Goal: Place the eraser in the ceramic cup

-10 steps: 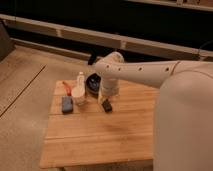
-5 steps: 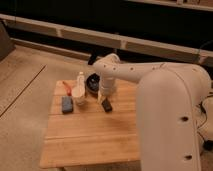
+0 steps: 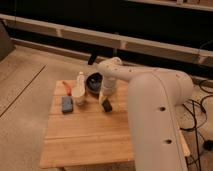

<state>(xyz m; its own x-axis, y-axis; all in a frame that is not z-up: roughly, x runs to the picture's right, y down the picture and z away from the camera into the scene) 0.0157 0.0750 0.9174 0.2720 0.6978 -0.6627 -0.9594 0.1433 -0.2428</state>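
**Eraser under my jaws, on the worktop**

Eraser lies on the wooden worktop, right of the ceramic cup and just in front of the dark bowl. My gripper hangs right over it, pointing down, jaws spread wide and not closed on anything. Whether they touch the eraser, I cannot tell. A blue-grey block lies left of the cup.

**Wooden bench and the things lying on it.**
Far-left part: a blue-grey block, a white cup just beside it, an orange item behind them and a dark bowl further back. The black eraser lies right of the cup. The end effector hangs directly over the eraser.
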